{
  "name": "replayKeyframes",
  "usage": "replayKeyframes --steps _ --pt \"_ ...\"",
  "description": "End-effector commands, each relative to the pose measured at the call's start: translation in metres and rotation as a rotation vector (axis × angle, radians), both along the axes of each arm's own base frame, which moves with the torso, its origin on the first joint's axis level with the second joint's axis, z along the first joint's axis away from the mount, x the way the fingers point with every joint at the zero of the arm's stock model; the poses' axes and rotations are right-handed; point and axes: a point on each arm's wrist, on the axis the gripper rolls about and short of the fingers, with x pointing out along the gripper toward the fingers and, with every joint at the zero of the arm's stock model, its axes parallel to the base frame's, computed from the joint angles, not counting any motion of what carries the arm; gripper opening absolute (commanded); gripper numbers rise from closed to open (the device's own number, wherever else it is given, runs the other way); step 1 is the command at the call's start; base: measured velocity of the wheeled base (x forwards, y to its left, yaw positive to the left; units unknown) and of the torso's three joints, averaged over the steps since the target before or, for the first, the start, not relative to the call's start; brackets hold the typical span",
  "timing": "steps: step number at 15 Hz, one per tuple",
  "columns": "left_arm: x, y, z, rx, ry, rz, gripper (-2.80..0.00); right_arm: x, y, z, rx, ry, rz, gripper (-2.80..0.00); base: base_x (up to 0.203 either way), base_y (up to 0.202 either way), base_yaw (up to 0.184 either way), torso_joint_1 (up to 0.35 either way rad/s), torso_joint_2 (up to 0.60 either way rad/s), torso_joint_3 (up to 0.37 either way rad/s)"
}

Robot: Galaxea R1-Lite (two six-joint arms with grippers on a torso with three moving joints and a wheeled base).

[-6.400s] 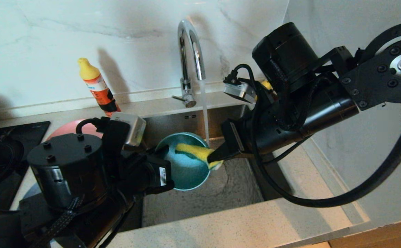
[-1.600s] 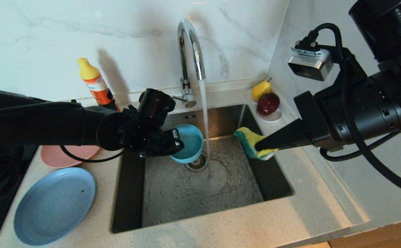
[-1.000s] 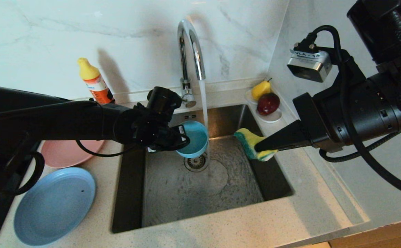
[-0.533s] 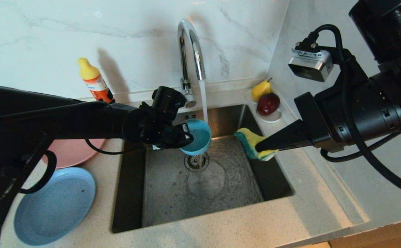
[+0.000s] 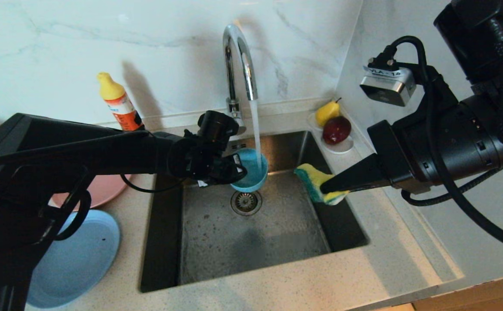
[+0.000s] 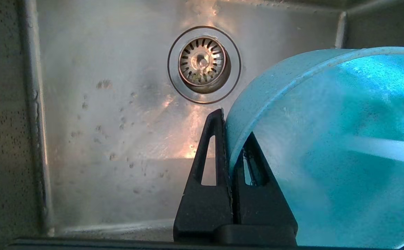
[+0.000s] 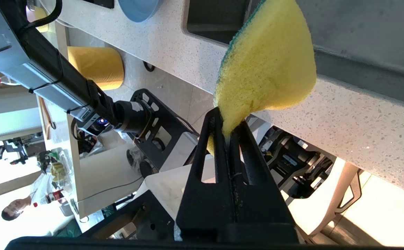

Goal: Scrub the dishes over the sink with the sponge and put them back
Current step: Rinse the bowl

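the left gripper (image 5: 236, 170) is pinched shut on the near rim of the bowl (image 5: 250, 169), one finger inside and one outside, holding it tilted over the back of the sink (image 5: 251, 242) just above the drain (image 5: 246, 202). the stream from the tap (image 5: 238, 65) is falling straight into the bowl. the right gripper (image 5: 327, 188) is pressed together on the sponge (image 5: 318, 181), which hangs over the sink's right edge, well above the bowl and away from it.

the pink plate (image 5: 104, 192) and the blue plate (image 5: 78, 259) lie on the counter (image 5: 364, 276) along the sink's left edge, partly hidden by the left arm.

this looks like a rinse of the bowl. the grip is only a thin pinch on a wet plastic rim, so the weight of filling water or the push of the stream could twist the bowl out of the fingers and drop it into the sink. water could also splash off the tilted wall onto the counter or the gripper. carrying the bowl back over the left edge while it still holds water would spill it near the plates.
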Motion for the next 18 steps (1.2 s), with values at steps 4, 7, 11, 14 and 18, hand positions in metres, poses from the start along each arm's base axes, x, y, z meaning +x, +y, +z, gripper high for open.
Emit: replayKeyframes --steps 4,7,11,14,18 --pt "-0.002 0.001 -0.002 -0.002 0.011 0.014 -2.8 -0.001 -0.001 -0.001 -0.004 0.011 0.0 -2.8 0.0 0.0 0.0 0.0 0.0 0.0" --pt "-0.006 0.003 -0.01 0.013 0.047 0.022 -2.8 0.0 0.0 -0.001 -0.003 0.01 0.0 -2.8 0.0 0.0 0.0 0.0 0.0 0.0" --pt "-0.008 0.006 -0.007 0.013 0.044 0.026 -2.8 0.0 0.001 -0.002 -0.004 0.011 0.001 -2.8 0.0 0.0 0.0 0.0 0.0 0.0" --pt "-0.009 0.006 -0.005 0.012 0.039 0.027 -2.8 -0.001 0.0 -0.001 -0.002 0.008 0.001 -2.8 0.0 0.0 0.0 0.0 0.0 0.0" --pt "-0.012 0.024 0.011 0.06 -0.024 0.149 -2.8 -0.005 -0.004 0.003 0.005 -0.001 -0.001 -2.8 0.0 0.0 0.0 0.0 0.0 0.0"
